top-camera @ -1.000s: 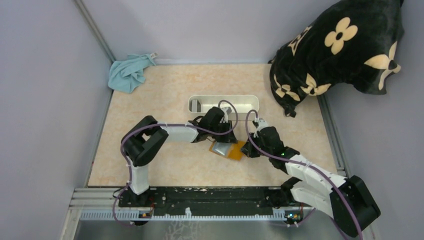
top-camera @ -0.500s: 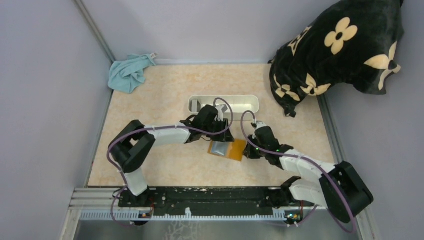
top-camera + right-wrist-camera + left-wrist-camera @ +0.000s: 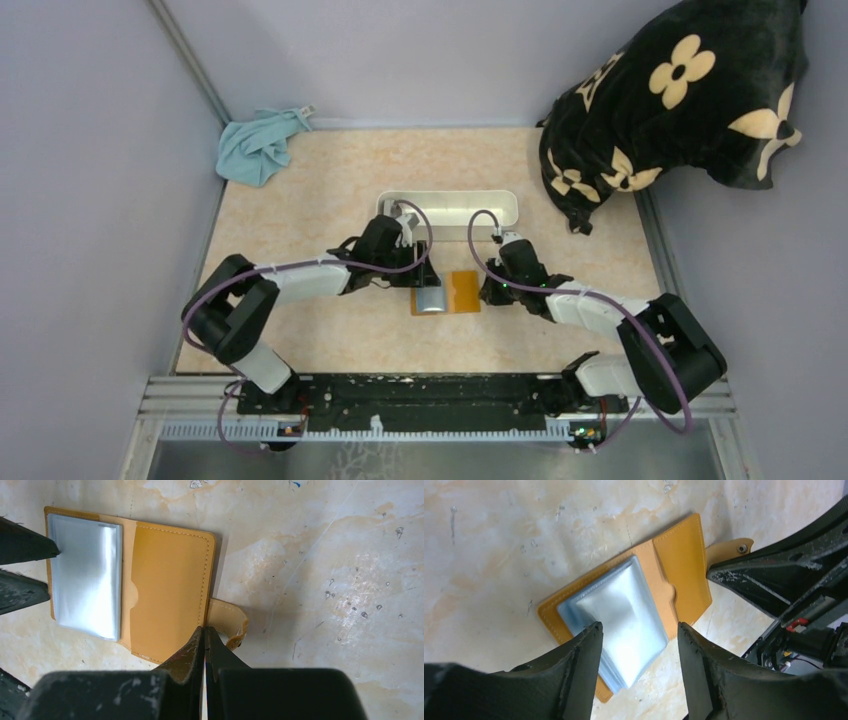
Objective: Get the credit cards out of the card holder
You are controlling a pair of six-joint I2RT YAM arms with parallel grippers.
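Centrally, open card holder (image 3: 465,292), left gripper (image 3: 639,627) spread astride its pale card (image 3: 624,612), right gripper (image 3: 204,630) pressed together at its edge

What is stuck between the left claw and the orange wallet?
Nothing visible. The left gripper hangs open right over the open card holder, its fingers straddling one end of the silvery sleeve inside it.

The card holder's (image 3: 170,580) cloudy sleeve (image 3: 87,575) blurs the credit cards (image 3: 624,605); my left claw (image 3: 639,630) covers part of its edge.
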